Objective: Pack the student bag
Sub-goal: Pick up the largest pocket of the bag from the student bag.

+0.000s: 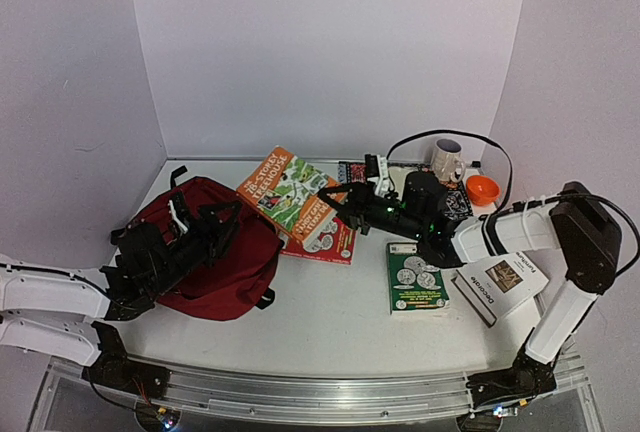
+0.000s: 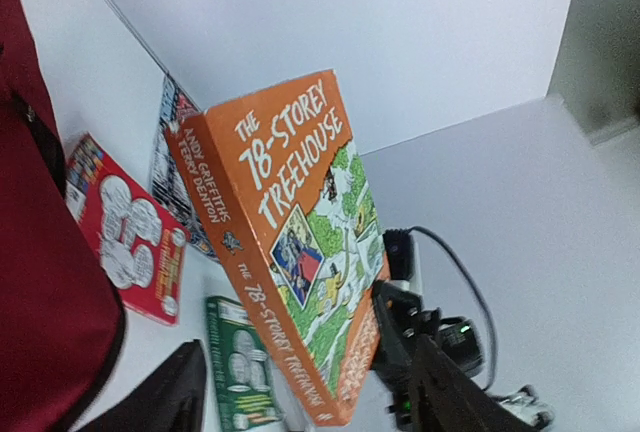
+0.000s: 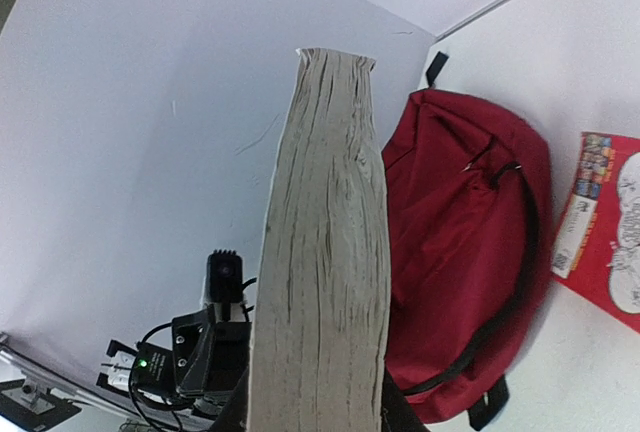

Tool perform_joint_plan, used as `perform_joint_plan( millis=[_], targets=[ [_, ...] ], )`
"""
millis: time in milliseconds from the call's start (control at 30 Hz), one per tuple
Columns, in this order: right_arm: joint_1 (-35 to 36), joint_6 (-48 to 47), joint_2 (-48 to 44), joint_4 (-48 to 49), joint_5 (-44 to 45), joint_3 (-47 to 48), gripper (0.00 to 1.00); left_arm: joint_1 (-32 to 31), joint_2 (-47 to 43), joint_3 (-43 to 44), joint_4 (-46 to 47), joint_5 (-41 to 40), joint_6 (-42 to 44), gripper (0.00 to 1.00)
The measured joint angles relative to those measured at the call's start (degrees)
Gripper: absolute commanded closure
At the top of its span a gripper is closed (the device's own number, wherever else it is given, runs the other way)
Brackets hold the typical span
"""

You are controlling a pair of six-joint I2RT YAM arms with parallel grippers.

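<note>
Top external: orange book [image 1: 287,188] aloft beside student bag [image 1: 225,274].

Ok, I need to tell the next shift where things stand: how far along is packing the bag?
Done: nothing shows inside the student bag yet. In hand: the right hand holds the orange book aloft; the left hand is open over the bag. Left: that book, plus the red book, green book and white book lying outside.
</note>
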Motion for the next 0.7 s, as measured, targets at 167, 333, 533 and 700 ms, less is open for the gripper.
perform_joint_plan(
  millis=[167,333,533,700],
  targets=[
    [-2.3,-0.5,-4.4,-1.7,1.5,-3.7,1.00,0.0,-1.7,4.2,-12.2,0.1,9.5,0.02],
    [-4.0,-1.2,-10.4,-3.8,2.1,-7.4,1.00,0.0,0.5,13.5,-29.1,-1.3,19.9,0.01],
    [-4.8,-1.6,-13.8,-7.2,2.8,-10.3,1.00,0.1,8.8,24.7,-45.9,-2.1,30.6,0.01],
    [-5.2,-2.3,-16.3,-10.9,3.4,-12.4,1.00,0.1,15.6,30.7,-55.3,-1.7,36.5,0.00]
  ],
)
